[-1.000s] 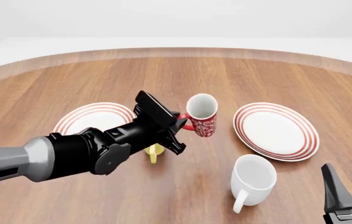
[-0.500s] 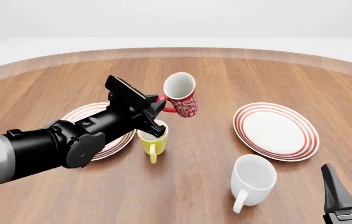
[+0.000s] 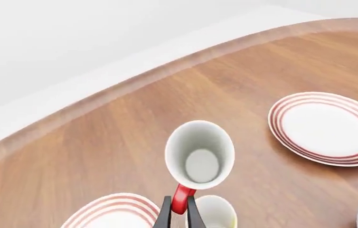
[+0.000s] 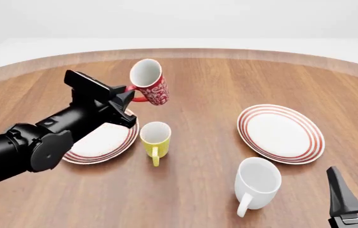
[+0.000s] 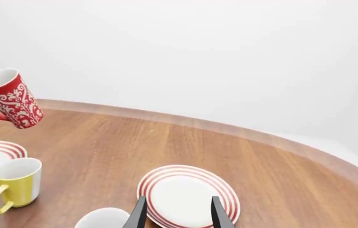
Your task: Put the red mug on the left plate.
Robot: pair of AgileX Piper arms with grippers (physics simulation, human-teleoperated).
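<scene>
The red mug [image 4: 150, 88] with its white floral pattern hangs tilted in the air above the table, held by its red handle. My left gripper [image 4: 127, 94] is shut on that handle [image 3: 182, 199]. The mug's white inside [image 3: 200, 154] faces the left wrist camera. The mug [image 5: 8, 99] floats high, just right of the left plate [image 4: 103, 141], a white plate with red rings partly hidden under my left arm. My right gripper [image 5: 177, 209] stays open at the near right corner, far from the mug.
A yellow mug [image 4: 155, 139] stands beside the left plate's right edge. A larger white mug [image 4: 256, 183] lies near the front. The second ringed plate [image 4: 281, 133] sits at the right. The table's curved far edge [image 4: 179, 52] runs behind.
My left gripper has lifted the red mug off the table and carried it up and to the left, from the middle toward the left plate. The right arm has not moved.
</scene>
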